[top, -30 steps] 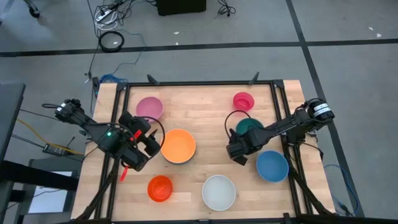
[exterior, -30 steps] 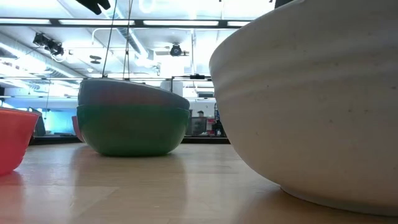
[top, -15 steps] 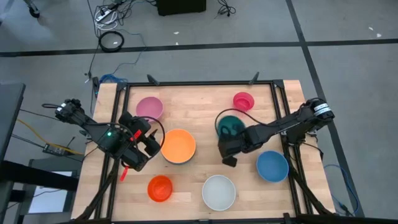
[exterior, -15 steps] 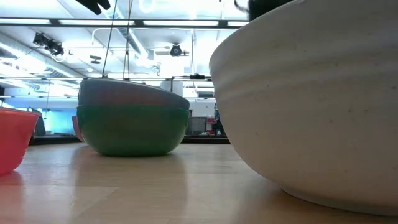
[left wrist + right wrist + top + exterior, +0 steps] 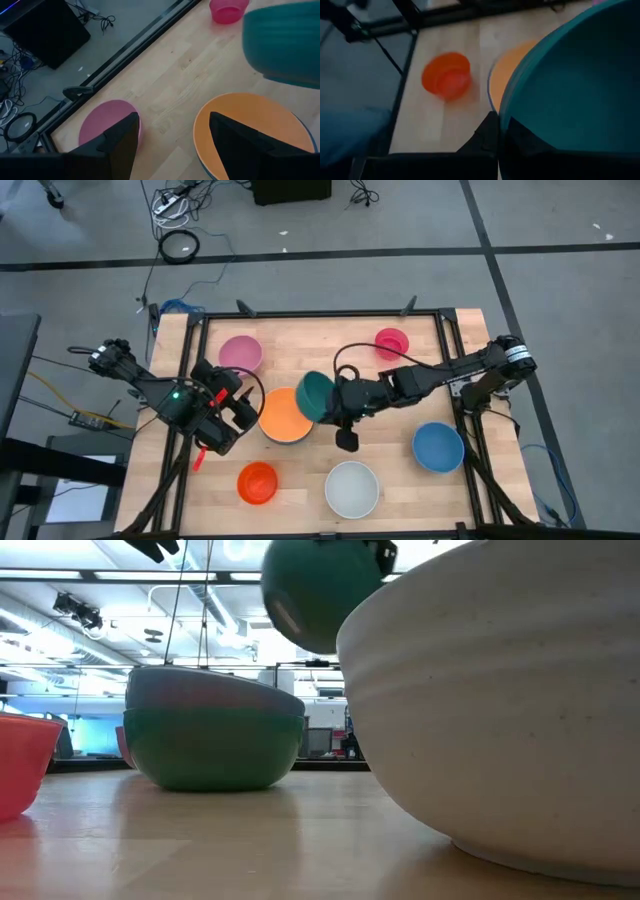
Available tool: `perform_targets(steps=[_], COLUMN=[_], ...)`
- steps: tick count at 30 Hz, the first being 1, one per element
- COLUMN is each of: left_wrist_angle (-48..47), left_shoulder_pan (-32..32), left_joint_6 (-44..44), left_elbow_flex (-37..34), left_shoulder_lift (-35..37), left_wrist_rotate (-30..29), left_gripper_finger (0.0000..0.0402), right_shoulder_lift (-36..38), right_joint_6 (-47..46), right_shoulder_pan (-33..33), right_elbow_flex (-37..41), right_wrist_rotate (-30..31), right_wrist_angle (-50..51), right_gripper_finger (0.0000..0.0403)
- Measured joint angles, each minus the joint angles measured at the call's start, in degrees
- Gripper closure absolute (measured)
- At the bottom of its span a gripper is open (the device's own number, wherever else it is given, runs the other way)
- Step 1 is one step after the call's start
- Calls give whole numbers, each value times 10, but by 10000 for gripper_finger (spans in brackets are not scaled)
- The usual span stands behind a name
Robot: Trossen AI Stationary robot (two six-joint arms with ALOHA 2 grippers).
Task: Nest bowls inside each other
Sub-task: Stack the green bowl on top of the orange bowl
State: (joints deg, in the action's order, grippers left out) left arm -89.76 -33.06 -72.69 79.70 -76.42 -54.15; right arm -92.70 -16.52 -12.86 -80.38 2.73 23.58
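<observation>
High view: the right gripper (image 5: 333,402) pinches the tilted teal bowl (image 5: 313,396) just beside the orange bowl (image 5: 283,416); released now, it probably tips off. The left gripper (image 5: 243,412) waits, wide.

This looks like a robot lab or big workshop, not a home. A wooden desk (image 5: 330,370) with a black metal frame (image 5: 320,313) stands on a plain grey floor (image 5: 560,220) marked with dark lines. Loose cables (image 5: 178,200) and a coiled wire (image 5: 180,246) lie on that floor. In the low view, long bright ceiling lights (image 5: 290,577), pipes and a hanging camera (image 5: 283,620) show a large open room with work stations far behind.
</observation>
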Motion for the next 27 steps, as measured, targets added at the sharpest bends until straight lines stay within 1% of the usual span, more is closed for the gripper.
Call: perform_targets(steps=[3, 9, 13, 22, 27], left_wrist_angle=[0, -1, -2, -2, 1], left_shoulder_pan=[0, 0, 0, 0, 0], left_joint_6=[0, 0, 0, 0, 0], left_elbow_flex=[0, 0, 0, 0, 0], left_shoulder_lift=[0, 0, 0, 0, 0], left_wrist_rotate=[-2, -4, -5, -6, -15], left_gripper_finger=[152, 152, 152, 152, 152], right_shoulder_lift=[0, -10, -45, -97, -128], right_joint_6=[14, 25, 23, 22, 18], right_shoulder_pan=[13, 32, 38, 39, 39], right_elbow_flex=[0, -1, -1, -1, 0], right_wrist_rotate=[-19, -36, -61, -60, -73], right_wrist_angle=[-39, -81, -109, -134, -144], right_gripper_finger=[403, 403, 403, 403, 403])
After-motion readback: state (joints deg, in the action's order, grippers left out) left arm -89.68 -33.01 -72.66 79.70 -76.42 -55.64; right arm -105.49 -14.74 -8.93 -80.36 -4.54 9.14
